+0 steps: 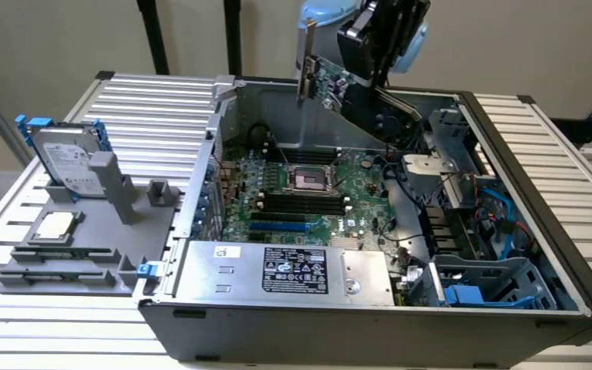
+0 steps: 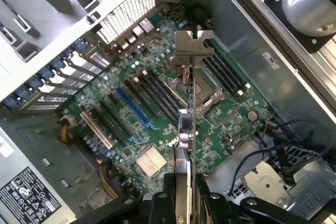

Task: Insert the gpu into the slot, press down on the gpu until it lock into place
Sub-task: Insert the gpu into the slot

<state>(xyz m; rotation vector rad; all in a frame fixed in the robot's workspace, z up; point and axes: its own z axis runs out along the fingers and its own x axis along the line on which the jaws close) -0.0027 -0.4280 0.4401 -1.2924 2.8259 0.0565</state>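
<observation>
Hand (image 1: 363,60): clamped on the gpu (image 1: 329,82), high over the open computer case (image 1: 378,339).
Gpu: in the air, edge down toward the motherboard (image 1: 363,181), well clear of it, metal bracket (image 2: 192,45) at its far end.
Slot (image 1: 278,228): bright blue, bare on the motherboard, beside the black strips and near the power supply (image 1: 275,270).
Desk (image 1: 49,339): slatted metal, carrying the case and, at the exterior view's left, a grey tray (image 1: 90,223) with a hard drive (image 1: 65,158).

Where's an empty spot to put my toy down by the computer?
The slatted table is bare on the exterior view's right of the computer case, and behind the grey tray. The tray, with its hard drive, and the motherboard are crowded.
</observation>
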